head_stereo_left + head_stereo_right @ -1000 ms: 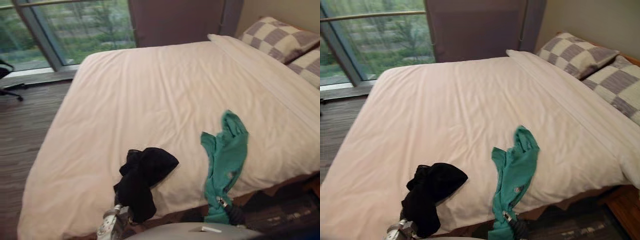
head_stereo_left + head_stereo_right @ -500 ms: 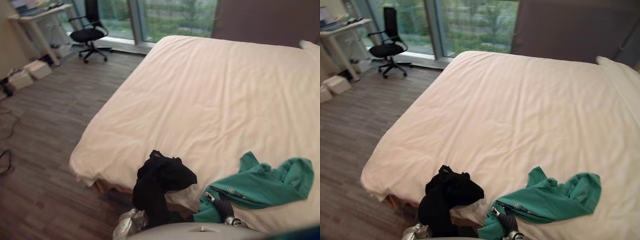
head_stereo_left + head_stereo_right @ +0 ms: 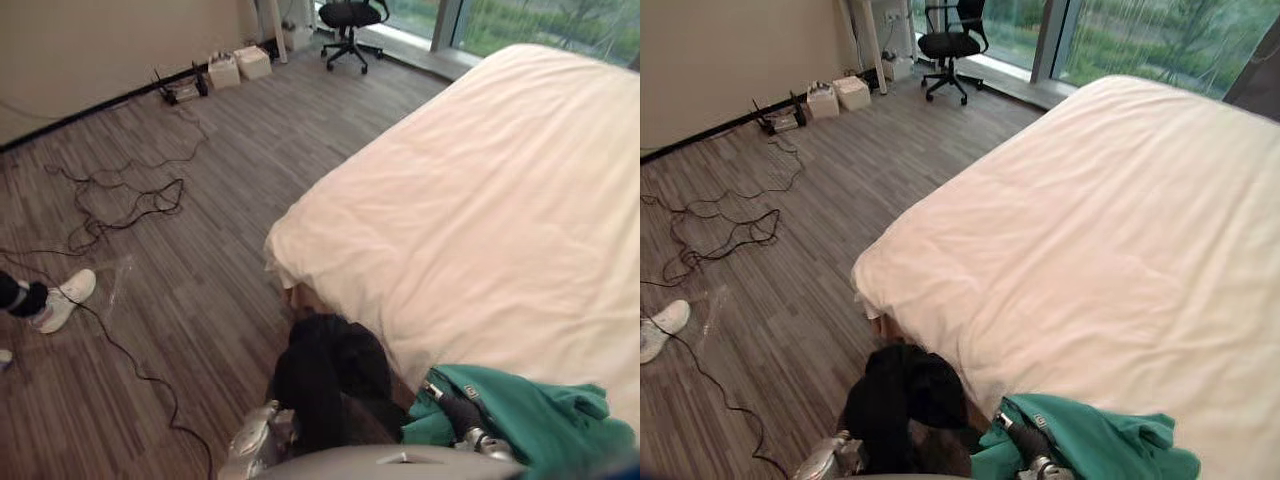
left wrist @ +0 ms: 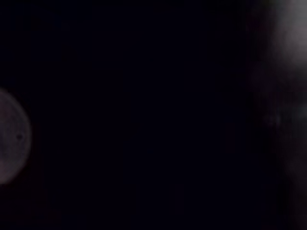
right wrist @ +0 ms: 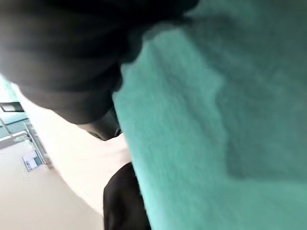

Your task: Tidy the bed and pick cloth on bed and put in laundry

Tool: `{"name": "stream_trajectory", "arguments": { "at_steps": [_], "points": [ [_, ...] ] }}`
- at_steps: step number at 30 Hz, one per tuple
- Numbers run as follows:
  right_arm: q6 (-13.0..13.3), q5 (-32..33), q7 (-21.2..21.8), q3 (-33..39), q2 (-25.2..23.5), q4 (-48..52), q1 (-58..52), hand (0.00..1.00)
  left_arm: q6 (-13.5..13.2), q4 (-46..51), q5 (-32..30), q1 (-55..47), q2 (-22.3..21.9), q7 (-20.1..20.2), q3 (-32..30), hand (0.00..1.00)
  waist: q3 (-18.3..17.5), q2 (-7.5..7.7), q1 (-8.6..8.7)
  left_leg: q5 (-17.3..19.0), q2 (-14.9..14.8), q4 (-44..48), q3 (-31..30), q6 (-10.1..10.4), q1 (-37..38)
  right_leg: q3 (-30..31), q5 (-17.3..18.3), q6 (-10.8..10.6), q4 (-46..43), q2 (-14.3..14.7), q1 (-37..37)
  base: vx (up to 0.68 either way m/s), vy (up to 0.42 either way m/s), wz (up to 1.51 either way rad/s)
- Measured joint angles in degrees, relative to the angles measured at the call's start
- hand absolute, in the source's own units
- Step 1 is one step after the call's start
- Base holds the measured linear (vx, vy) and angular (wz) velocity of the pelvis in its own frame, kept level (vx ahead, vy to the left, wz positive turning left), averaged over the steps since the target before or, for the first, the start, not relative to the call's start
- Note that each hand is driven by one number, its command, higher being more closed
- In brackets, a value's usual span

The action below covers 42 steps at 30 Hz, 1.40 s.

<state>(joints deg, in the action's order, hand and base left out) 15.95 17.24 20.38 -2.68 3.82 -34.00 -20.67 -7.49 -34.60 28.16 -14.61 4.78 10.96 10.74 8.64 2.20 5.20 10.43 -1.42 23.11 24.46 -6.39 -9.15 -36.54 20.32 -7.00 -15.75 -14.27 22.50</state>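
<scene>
1. Bed [image 3: 480, 220] with a smooth white cover takes up the right side; its foot corner points toward the grey wood floor [image 3: 200, 180].
2. Black cloth [image 3: 330, 385] is bunched in a dark heap just off the bed's near edge, beside the foot corner, over the floor rather than on the cover.
3. Left hand [image 3: 252, 448] sits right under and against the black cloth. The cloth covers it, but it grips the cloth.
4. Green cloth [image 3: 545, 430] lies crumpled on the near edge of the bed, well along from the foot corner and close beside the black cloth.
5. Right hand [image 3: 462, 413] is buried in the green cloth, with only its dark cover and a bit of silver showing. It grips the cloth. In its wrist view the green fabric [image 5: 216, 120] presses close.
6. Elsewhere:
   - Loose cables [image 3: 120, 210] sprawl on the floor.
   - A person's white shoe [image 3: 62, 298] is at the far left.
   - Small boxes [image 3: 238, 68] stand by the wall.
   - A black office chair [image 3: 350, 14] stands near the window [image 3: 1160, 40].
</scene>
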Motion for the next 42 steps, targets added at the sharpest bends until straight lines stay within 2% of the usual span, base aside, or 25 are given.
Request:
{"name": "stream_trajectory", "arguments": {
  "at_steps": [1, 2, 3, 5, 6, 7, 8, 9, 12, 13, 14, 15, 16, 17, 18, 19, 22, 24, 25, 26, 31, 33, 36, 40, 42],
  "points": [
    [-0.1, 0.0, 0.0, -0.2, 0.0, 0.0, -0.3, 1.00, 0.2, -0.2, -0.1, 0.0, -0.1, 0.0, 0.0, 1.00, -0.1, -0.04, 0.06, -1.6, 0.6, -3.3, -0.7, 0.1, 1.8, 0.0, 0.1, 0.2, 0.4, 0.4, -0.4, 0.02, 0.142, 0.61],
    [-0.2, 0.0, 0.0, -1.1, 0.1, 0.2, -0.2, 1.00, 0.5, -0.2, 0.0, -0.3, 0.0, 0.1, 0.2, 1.00, 0.2, -1.82, -0.19, -5.0, 1.6, -9.6, -2.5, 0.1, 4.6, -0.6, 0.4, 0.7, 1.1, 1.5, -1.7, -0.03, 0.073, 0.66],
    [-0.2, -0.1, -0.2, -2.4, 0.1, 0.5, 0.3, 1.00, 0.6, -0.2, 0.0, -0.3, 0.4, 0.2, 0.4, 1.00, 0.2, -2.13, -0.11, -7.5, 2.3, -14.7, -4.3, 0.3, 7.3, -0.6, 0.2, 0.9, 2.1, 2.2, -3.4, -0.06, 0.044, 0.65],
    [-0.2, -0.2, -0.5, -3.9, -0.3, 0.5, 0.3, 1.00, 0.5, -0.3, 0.0, -0.7, 1.0, 0.2, 0.5, 1.00, 0.4, -3.11, -0.12, -10.4, 3.9, -20.7, -6.5, 1.1, 10.2, -0.4, -1.0, 1.8, 4.0, 1.7, -6.0, -0.10, -0.013, 0.77],
    [-0.2, -0.4, -1.0, -4.7, -0.7, 0.5, 0.3, 1.00, 0.6, -0.3, 0.0, -0.8, 1.2, 0.2, 0.9, 1.00, 0.3, -2.61, 0.28, -11.6, 5.4, -23.9, -7.9, 1.5, 11.9, -0.5, -3.6, 1.9, 3.3, 1.1, -6.4, -0.09, -0.049, 0.95],
    [-0.2, -0.6, -1.1, -4.7, -0.7, 0.5, 0.1, 1.00, 0.6, -0.4, 0.0, -0.9, 1.4, 0.1, 1.0, 1.00, 0.2, -2.23, 0.09, -12.0, 5.6, -25.1, -7.7, 1.6, 12.7, -1.6, -3.6, 1.9, 3.6, 0.9, -6.3, -0.01, -0.082, 0.71],
    [-0.5, -0.6, -1.5, -4.9, -0.5, 0.5, 0.2, 1.00, 0.5, 0.1, 0.1, -1.2, 0.6, 0.0, 1.1, 1.00, 0.0, -2.65, -1.06, -12.7, 5.7, -26.7, -6.0, 1.7, 13.3, -3.2, -4.0, 1.1, 3.5, 0.3, -6.3, -0.01, -0.073, 0.47],
    [-0.5, -0.6, -2.3, -4.9, 0.1, 0.4, 0.8, 1.00, 0.5, 0.1, 0.5, -1.4, 0.5, -0.1, 2.8, 1.00, 0.7, -3.82, -1.35, -13.5, 5.8, -27.3, -5.4, 1.8, 13.1, -4.5, -4.0, 1.0, 2.9, 0.0, -6.3, 0.00, -0.050, 0.43],
    [-0.7, -0.8, -3.2, -6.4, 1.2, 0.5, 1.5, 1.00, 0.5, 0.3, 0.5, -1.9, 0.7, -0.2, 3.3, 1.00, 0.9, -3.84, -1.34, -13.5, 6.9, -29.0, -4.6, 1.7, 13.0, -6.8, -3.5, -0.2, -0.6, -2.0, -6.5, 0.04, -0.001, 0.51],
    [-0.7, -0.8, -3.3, -7.0, 1.6, 0.8, 1.1, 1.00, 0.6, 0.3, 0.5, -2.0, 0.7, -0.2, 3.3, 1.00, 0.9, -3.87, -1.30, -13.4, 7.1, -29.0, -5.3, 1.4, 12.8, -6.4, -3.5, 0.0, -2.8, -2.2, -6.8, 0.09, 0.016, 0.56],
    [-0.9, -1.0, -3.3, -7.5, 1.8, 1.8, 0.8, 1.00, 0.6, 0.3, 0.5, -2.2, 0.9, -0.2, 3.5, 1.00, 1.2, -3.97, -1.21, -13.6, 6.9, -29.0, -7.9, 0.2, 12.7, -3.3, -4.3, 1.6, -8.5, -2.9, -8.8, 0.14, 0.034, 0.82],
    [-0.9, -1.2, -3.4, -7.4, 1.9, 2.1, 0.7, 1.00, 0.6, 0.3, 0.4, -1.3, 1.5, -0.1, 4.5, 1.00, 1.4, -4.20, -0.85, -13.7, 6.1, -28.9, -10.8, 0.0, 13.1, 3.2, -3.0, 3.6, -10.4, -1.1, -11.0, 0.15, 0.029, 1.11],
    [-0.8, -1.2, -3.4, -7.6, 1.6, 2.3, 0.5, 1.00, 0.6, 0.5, 0.4, -0.4, 2.4, 0.0, 5.0, 1.00, 2.0, -3.98, -0.63, -13.7, 5.6, -28.9, -12.9, 0.0, 13.1, 8.1, -1.8, 3.8, -9.3, 1.2, -11.9, 0.15, 0.009, 0.98],
    [-0.8, -1.1, -3.4, -7.8, 1.5, 2.3, 0.4, 1.00, 0.6, 0.5, 0.3, -0.1, 2.6, 0.1, 5.0, 1.00, 2.2, -3.59, -0.63, -13.8, 5.4, -28.9, -13.3, -0.1, 13.1, 9.6, -1.5, 3.9, -8.8, 1.9, -12.2, 0.14, -0.020, 0.98],
    [-0.6, -1.0, -3.7, -8.9, 1.4, 2.2, 0.4, 1.00, 0.6, 0.5, 0.3, 0.3, 3.6, 0.1, 5.0, 1.00, 2.7, -2.38, -0.92, -14.0, 4.8, -28.6, -16.0, 0.2, 13.2, 15.5, -1.0, 3.8, -7.5, 4.5, -13.8, 0.17, -0.035, 0.92],
    [-0.3, -0.7, -3.8, -9.2, 1.4, 2.3, 0.2, 1.00, 0.6, 0.4, 0.2, 0.1, 4.0, 0.2, 5.1, 1.00, 2.5, -1.91, -1.02, -14.3, 4.5, -28.6, -17.7, 0.7, 13.4, 18.9, -0.9, 3.9, -6.3, 6.0, -14.9, 0.17, -0.042, 0.95],
    [0.8, 1.7, -4.1, -9.1, 1.4, 2.2, -0.3, 1.00, 0.6, 0.4, -0.7, -0.1, 4.7, 0.7, 5.8, 1.00, 2.4, -1.75, -1.21, -14.2, 5.0, -27.7, -20.4, 1.3, 14.8, 25.1, -1.8, 4.1, -2.5, 7.2, -15.9, 0.18, -0.062, 0.65],
    [0.7, 3.0, -4.0, -9.2, 1.4, 2.1, -0.7, 1.00, 0.6, 0.5, -0.7, -0.1, 5.4, 1.1, 6.2, 1.00, 1.9, -0.76, -1.61, -13.8, 6.8, -27.7, -21.4, 1.9, 16.4, 25.9, -6.3, 4.3, 0.7, 5.7, -15.8, 0.15, -0.082, 0.37],
    [0.7, 3.0, -3.9, -9.1, 1.5, 2.0, -0.7, 1.00, 1.0, -0.1, -0.7, -0.1, 5.3, 1.2, 6.4, 1.00, 1.6, -0.79, -1.35, -13.5, 7.1, -28.0, -22.1, 2.3, 17.7, 25.7, -5.8, 3.5, 0.9, 5.1, -14.3, 0.06, -0.060, 0.20],
    [0.3, 7.3, -2.5, -7.0, 0.9, -3.7, 0.9, 1.00, -0.7, -1.7, -3.1, -2.6, 5.4, 5.3, 9.5, 1.00, -1.9, -2.14, -1.57, -13.1, 5.5, -29.0, -23.2, 3.9, 19.1, 24.7, -8.3, 3.5, 8.8, 7.6, -9.8, 0.03, -0.043, 0.16],
    [0.3, 7.3, -2.5, -7.0, 0.9, -3.7, 0.8, 1.00, -0.7, -1.7, -3.1, -2.6, 5.5, 5.3, 9.3, 1.00, -1.9, -2.15, -1.50, -13.0, 5.4, -29.0, -22.9, 4.1, 19.0, 24.9, -8.3, 3.5, 9.0, 7.7, -9.9, 0.00, 0.000, -0.03],
    [0.3, 7.3, -2.5, -7.0, 1.1, -3.3, 0.5, 1.00, -0.8, -1.6, -2.9, -2.8, 5.3, 4.8, 8.3, 1.00, -1.9, -2.22, -1.55, -12.4, 5.1, -29.0, -21.8, 4.8, 18.5, 25.4, -8.5, 3.8, 9.7, 8.1, -10.1, -0.01, -0.008, -0.18],
    [0.1, 7.1, -2.8, -7.0, 1.2, -2.3, 0.1, 1.00, -1.7, -1.3, -2.5, -3.6, 4.9, 3.5, 7.0, 1.00, -2.0, -2.31, -1.43, -11.8, 4.6, -29.1, -20.9, 4.9, 18.0, 25.6, -8.7, 4.0, 10.2, 8.3, -10.6, 0.00, -0.024, -0.17],
    [-0.8, 6.2, -4.0, -6.7, 1.5, 1.9, -2.7, 1.00, -2.9, -0.2, -1.5, -5.0, 4.4, -0.2, 5.0, 1.00, -2.2, -2.00, -1.44, -9.6, 4.0, -28.9, -16.8, 5.2, 17.5, 26.0, -8.6, 4.1, 11.0, 8.2, -10.7, 0.09, -0.025, -0.08],
    [-1.3, 6.1, -4.7, -6.6, 1.7, 2.9, -3.2, 1.00, -3.5, 0.1, 0.6, -4.8, 4.5, -2.5, 4.0, 1.00, -2.3, -1.91, -1.50, -7.5, 3.8, -24.9, -15.2, 5.4, 14.7, 25.4, -8.4, 3.9, 11.0, 7.8, -11.4, 0.14, -0.010, 0.17]
  ]
}}
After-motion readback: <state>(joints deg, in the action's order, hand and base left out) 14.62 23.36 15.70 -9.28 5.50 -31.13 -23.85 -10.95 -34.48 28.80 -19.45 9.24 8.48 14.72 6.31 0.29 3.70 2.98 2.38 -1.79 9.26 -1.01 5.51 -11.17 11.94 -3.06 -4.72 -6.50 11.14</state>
